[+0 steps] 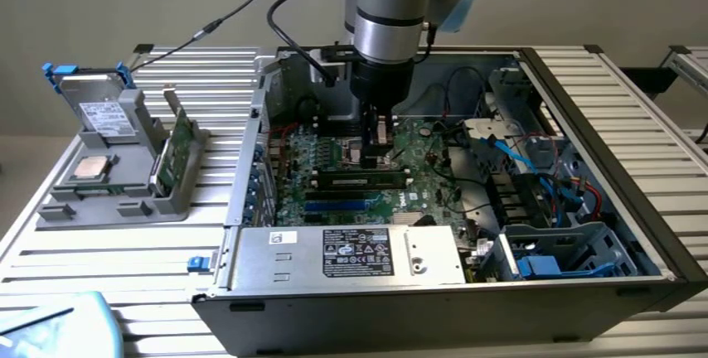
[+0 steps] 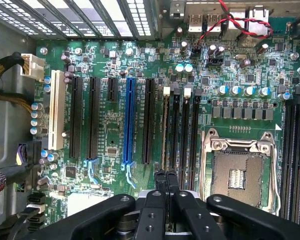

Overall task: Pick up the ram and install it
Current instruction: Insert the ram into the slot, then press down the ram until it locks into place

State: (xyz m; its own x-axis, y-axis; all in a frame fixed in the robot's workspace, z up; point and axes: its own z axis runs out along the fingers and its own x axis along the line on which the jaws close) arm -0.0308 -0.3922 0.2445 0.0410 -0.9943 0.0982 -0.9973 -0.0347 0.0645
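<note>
– Down inside the open computer case (image 1: 443, 316), my gripper (image 1: 376, 152) hangs just over the green motherboard (image 1: 432, 155).

– Are your fingers apart or together?

– Together. In the wrist view the two black fingertips (image 2: 159, 176) sit side by side, almost touching. I see nothing pinched between them.

– Where is the ram?

– It lies in a long black slot on the motherboard. The ram (image 1: 360, 180) is just on the near side of my gripper, very close to the tips. I cannot tell if the tips touch it.

– What is under you in the wrist view?

– A row of long black slots, right below my gripper (image 2: 165, 175). An open processor socket (image 2: 237, 175) with a silver frame is beside them. A blue slot (image 2: 129, 120) is on their other side.

– What is outside the case?

– A grey holder (image 1: 66, 209) stands on the table, on the exterior view's left. A second green stick (image 1: 172, 155) stands up on its edge in the holder. A boxy grey drive (image 1: 105, 118) leans at the far end of it. A square silver chip (image 1: 89, 169) lies flat near the drive.
</note>
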